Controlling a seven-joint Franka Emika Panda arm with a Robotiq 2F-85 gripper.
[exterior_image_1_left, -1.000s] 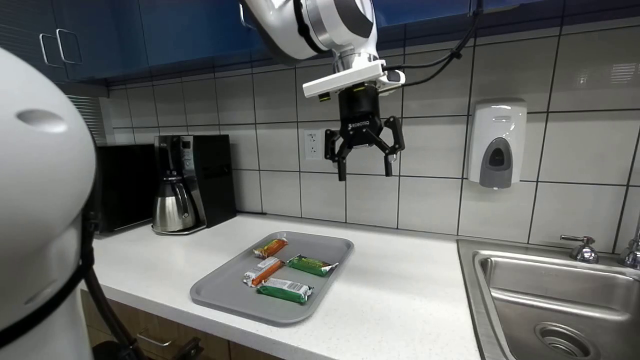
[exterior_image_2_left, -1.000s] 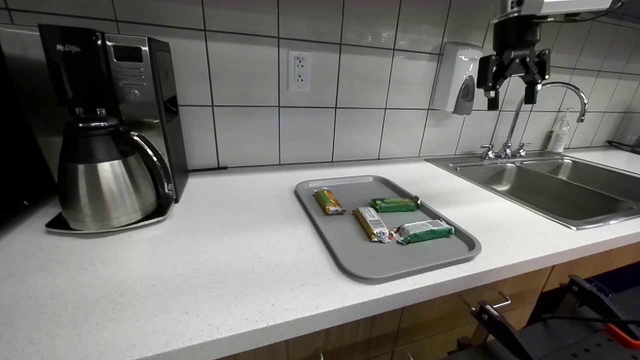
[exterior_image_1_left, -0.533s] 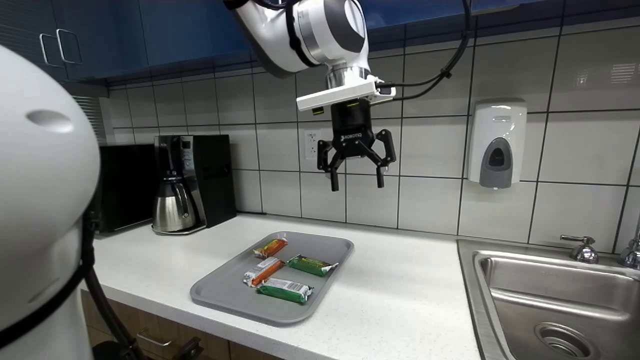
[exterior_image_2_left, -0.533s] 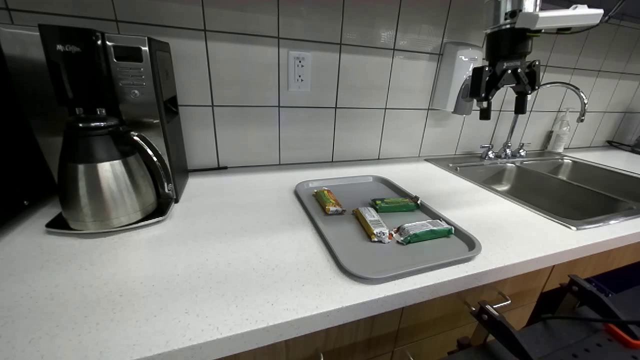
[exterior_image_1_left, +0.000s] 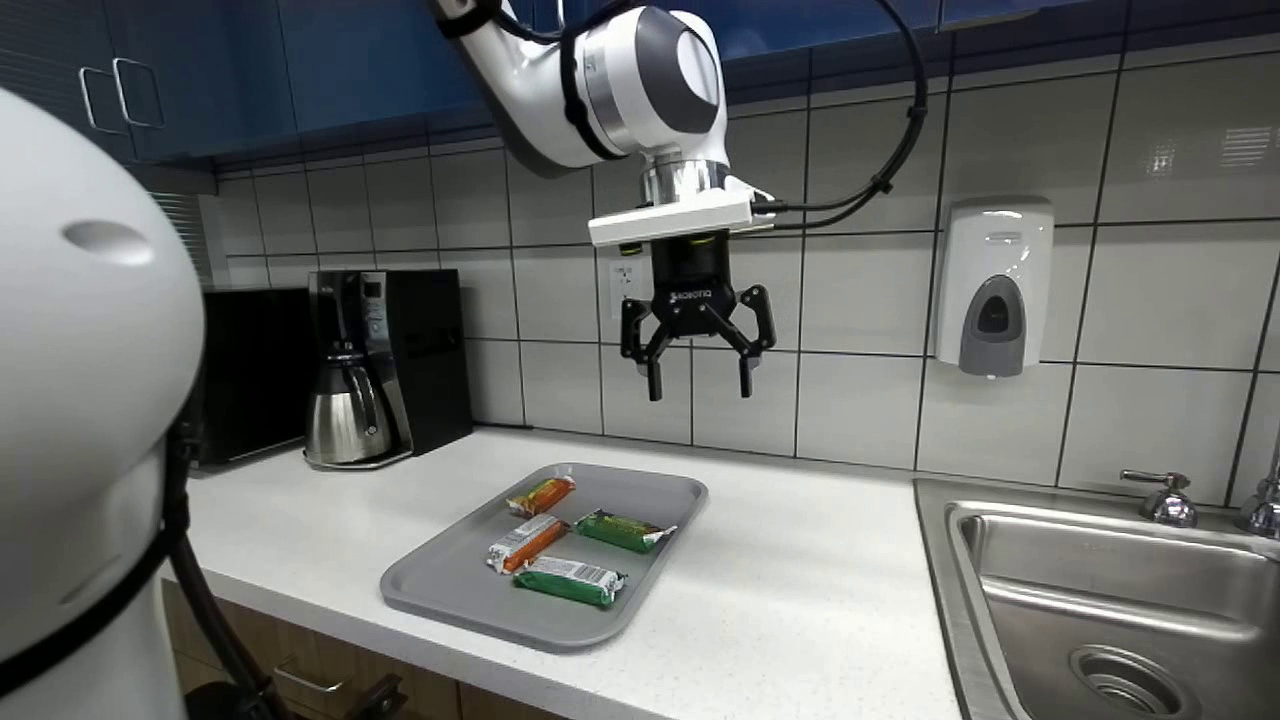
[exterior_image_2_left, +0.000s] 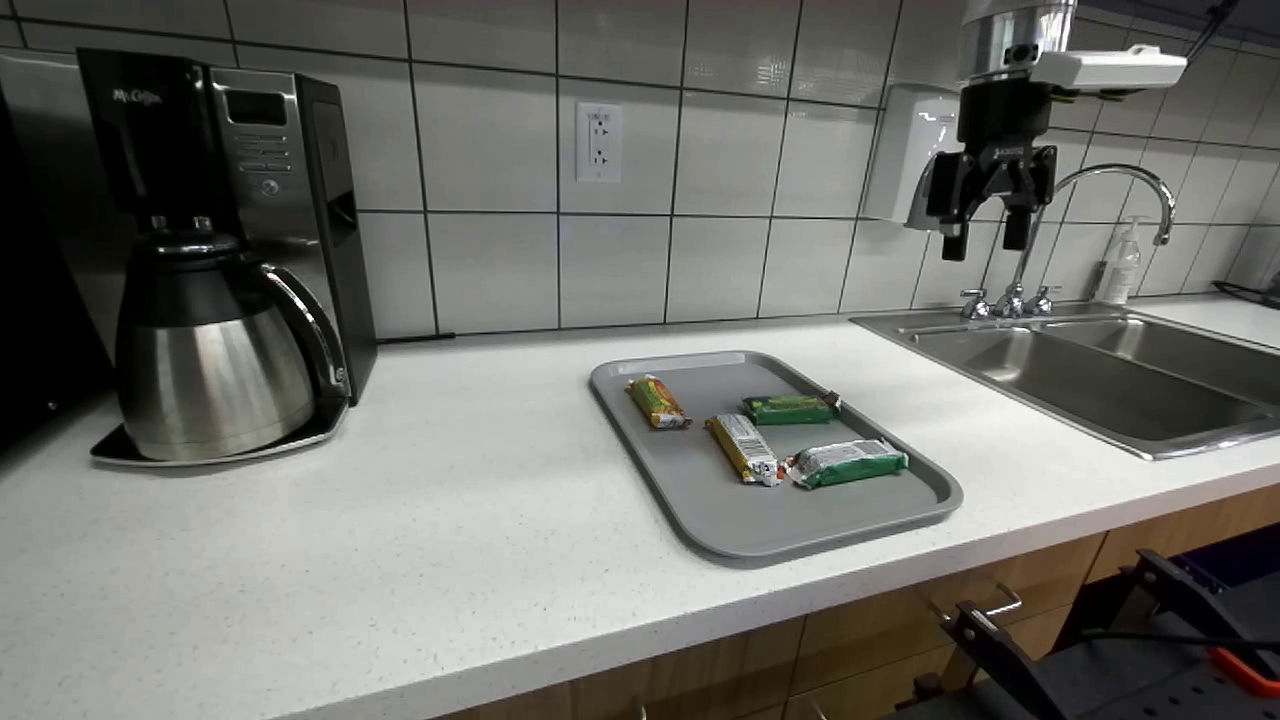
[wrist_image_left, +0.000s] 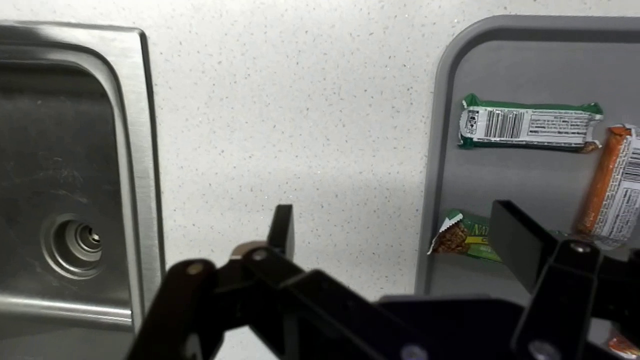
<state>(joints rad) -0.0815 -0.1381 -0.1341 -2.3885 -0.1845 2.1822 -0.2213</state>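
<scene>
So the thing closest to the tool (exterior_image_1_left: 700, 388) is a green bar (exterior_image_1_left: 622, 531), lying flat on a gray tray (exterior_image_1_left: 455, 595), front up, right by the edge nearest the sink (exterior_image_1_left: 945, 560). Around it are a barcode-up bar (exterior_image_1_left: 570, 581), also green, an orange bar (exterior_image_1_left: 527, 543) tucked in close, and a second orange bar (exterior_image_1_left: 541, 496) a bit apart. Tool's hanging well above it all, pointing down, fingers (wrist_image_left: 520, 245) spread wide, holding and touching nothing. In the wrist view one of them covers part of that green bar while the other lines up with the speckled tabletop (wrist_image_left: 300, 125). I'd slide over the tray before dropping lower, otherwise you risk clipping its rim. Both green ones lie along the finger spread, so pinching across the narrow width would want about a quarter turn first; the orange bar's closer to crosswise. They're packed tight, so go slow and squeeze easy, that wrapping probably crinkles. Farther out, the coffee maker (exterior_image_1_left: 425, 350) stands on the opposite side of the tray from the sink.
</scene>
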